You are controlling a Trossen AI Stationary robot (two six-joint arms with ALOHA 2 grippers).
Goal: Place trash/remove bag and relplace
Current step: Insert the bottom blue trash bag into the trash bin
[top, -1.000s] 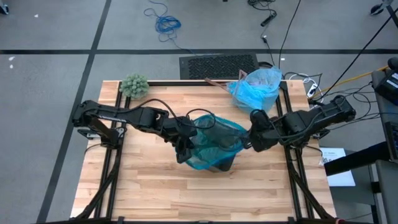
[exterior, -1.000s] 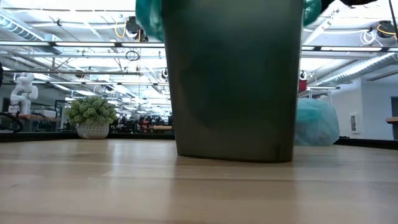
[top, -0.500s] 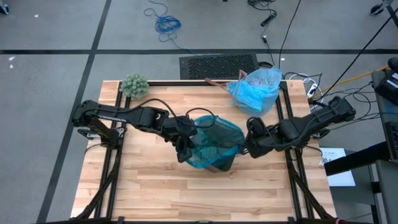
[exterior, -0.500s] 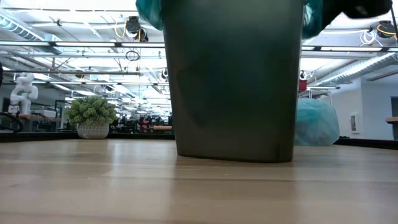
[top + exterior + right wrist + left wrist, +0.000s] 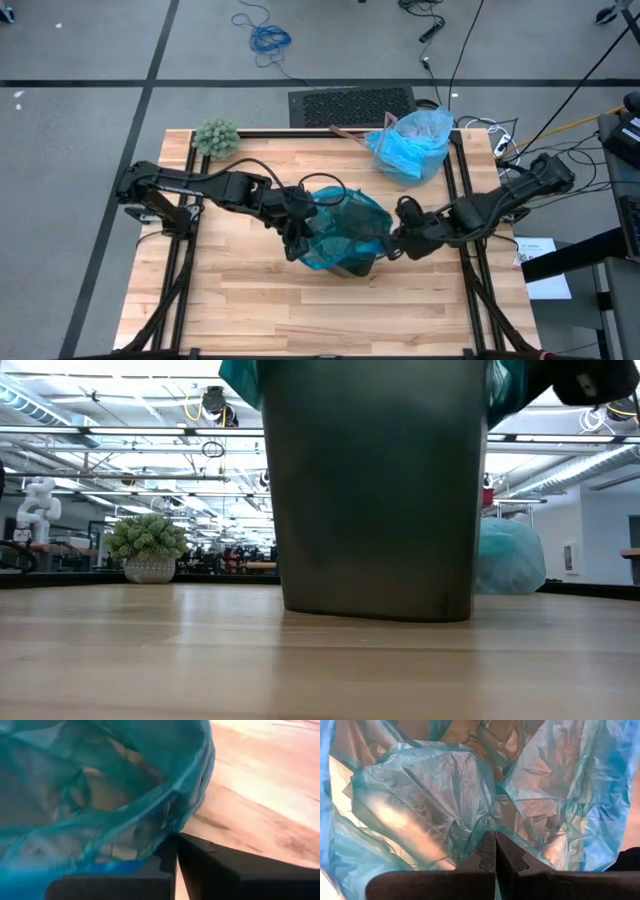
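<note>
**Both pincers pinched on the new liner at the bin's rim**

Seen from above, a dark bin [image 5: 345, 262] stands mid-desk [image 5: 230, 300] with a teal-green liner [image 5: 345, 225] draped over its mouth. The left pincer [image 5: 298, 232] is at the liner's left edge, the right pincer [image 5: 392, 243] at its right edge. Both wrist views show the fingers pressed together with thin plastic caught between them, so each looks clamped on the liner.

The bag [image 5: 410, 145], a sky-blue sack that appears full, sits at the desk's far right corner, well apart from the bin. A green fuzzy plant [image 5: 216, 137] stands at the far left corner.

Likely risks: the film is thin and slippery, so a pinched fold could slide out, or tear if the arms pull apart too hard. The bin looks light; an uneven tug might tip or drag it. The liner may also bunch on one side instead of seating around the rim.
</note>
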